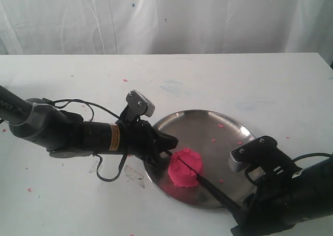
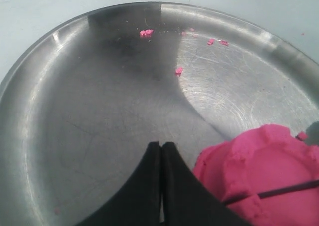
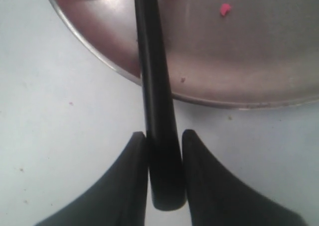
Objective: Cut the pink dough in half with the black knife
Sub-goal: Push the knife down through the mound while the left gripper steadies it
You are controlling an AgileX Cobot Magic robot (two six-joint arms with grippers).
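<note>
Slim black knife (image 3: 152, 86) is clamped by right fingers (image 3: 134, 181); blade is pressed into bright pink dough lump (image 1: 180, 177), halves not yet parted. Left fingers (image 2: 142, 191) are shut together, empty.

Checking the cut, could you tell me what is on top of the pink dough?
The black knife crosses the top of the pink dough in a slit; the blade's depth is hidden.

One pink dough lump (image 1: 185, 167), one black knife (image 1: 210, 188) and one steel plate (image 1: 208, 119) are sharing one table (image 1: 234, 75); two grippers are showing, the left gripper (image 2: 161, 146) and the right gripper (image 3: 163, 139).
</note>
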